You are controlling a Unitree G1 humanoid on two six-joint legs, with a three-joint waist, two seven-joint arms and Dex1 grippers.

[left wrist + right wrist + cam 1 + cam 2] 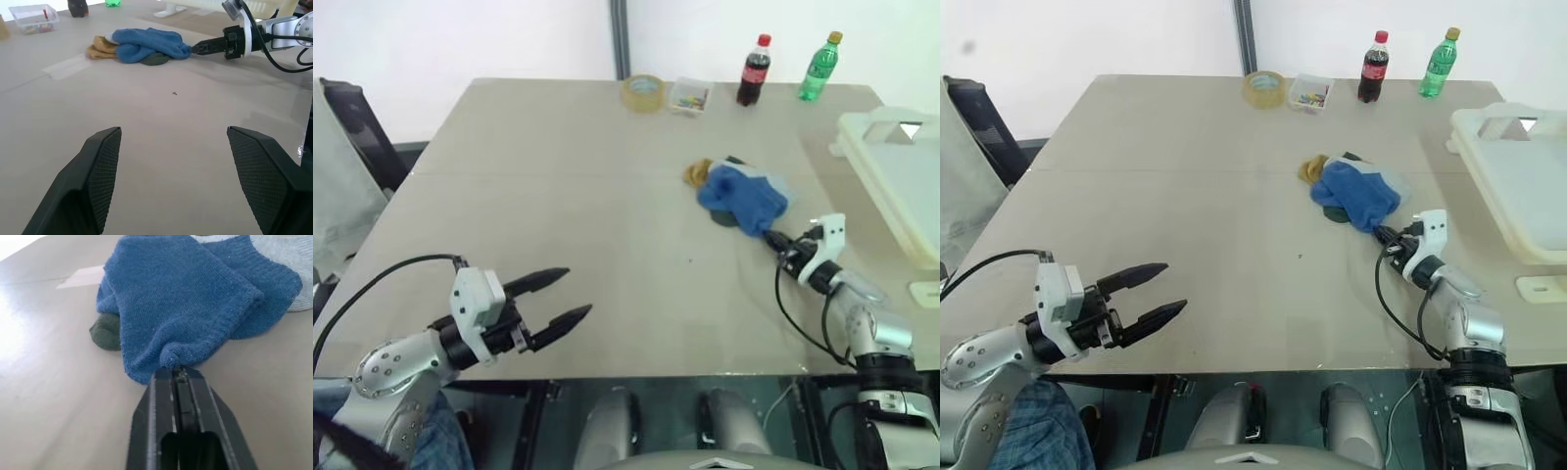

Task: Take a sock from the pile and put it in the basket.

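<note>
The right gripper (pixel 180 372) is pinched together on the blue sock's (pixel 186 298) near edge, ready to peel it off the pile (pixel 739 191). The left gripper (pixel 570 297) hangs apart and empty, well away; the basket (pixel 901 166) waits beyond the right gripper.

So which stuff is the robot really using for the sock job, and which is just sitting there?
For the job:
- right gripper, shut on the blue sock
- pile of socks
- basket

Just lying about:
- roll of tape
- small clear box
- cola bottle
- green bottle

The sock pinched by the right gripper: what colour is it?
Bright blue sock, clearest in the right wrist view.
</note>
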